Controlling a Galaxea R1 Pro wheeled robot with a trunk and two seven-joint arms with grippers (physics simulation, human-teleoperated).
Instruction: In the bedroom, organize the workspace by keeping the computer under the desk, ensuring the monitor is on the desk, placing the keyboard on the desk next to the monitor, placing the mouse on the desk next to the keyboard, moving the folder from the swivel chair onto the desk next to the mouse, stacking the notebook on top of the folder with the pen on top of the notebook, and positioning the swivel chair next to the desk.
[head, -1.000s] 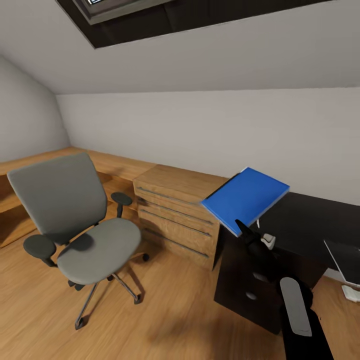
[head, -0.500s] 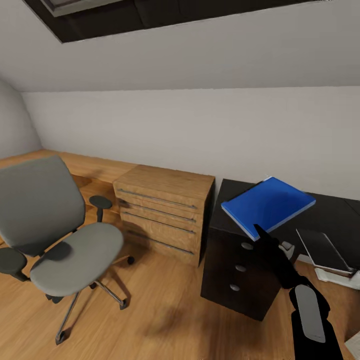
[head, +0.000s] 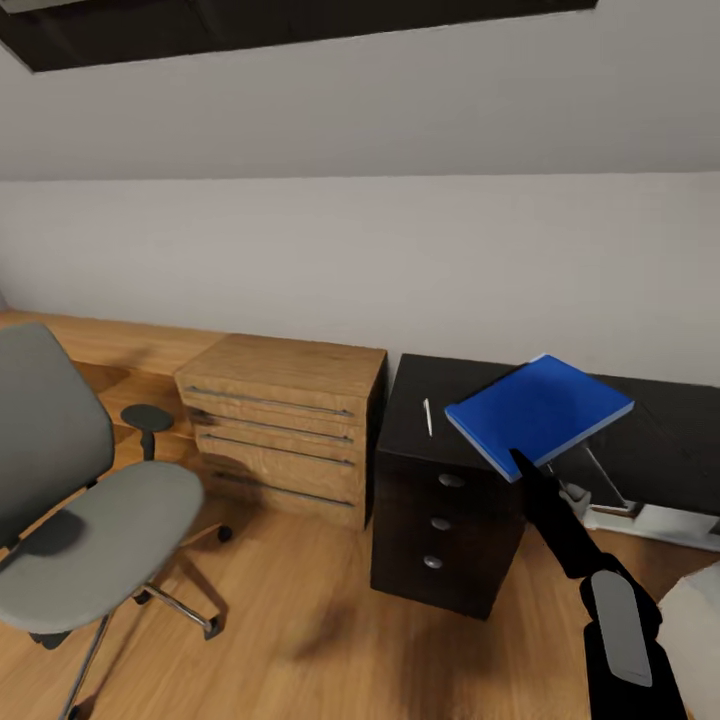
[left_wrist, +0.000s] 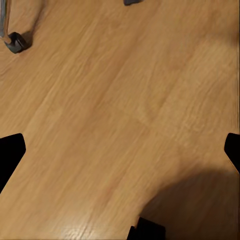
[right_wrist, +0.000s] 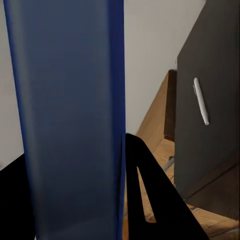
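The view has swung to the right since a second ago: the chair (head: 70, 520) now sits at the left edge, half cut off, and the black drawer unit (head: 445, 500) has come toward the middle, while the folder (head: 540, 412) is still held up in the right claw (head: 520, 462), as before.

The head view shows the folder tilted, hanging in the air above the black worktop (head: 670, 430), its near corner pinched by the right claw's dark fingers. The right wrist view shows the folder (right_wrist: 70, 115) edge-on, as a broad blue band clamped between the fingers. Past it, a thin pale pen (right_wrist: 201, 101) lies on the black top of the drawer unit (right_wrist: 210, 100); in the head view the pen (head: 428, 416) is a small white sliver to the left of the folder, apart from it.

The left wrist view looks at bare plank floor (left_wrist: 120, 100) with a chair caster (left_wrist: 15, 42) at one corner; the left claw's (left_wrist: 119, 155) tips stand wide apart, gripping nothing.

The drawer unit's three drawers, with round knobs, are closed. A wooden chest (head: 280, 430), drawers also closed, stands just beside it against the wall. Under the worktop to the right lies something pale, partly hidden by the folder and arm; I cannot tell what.
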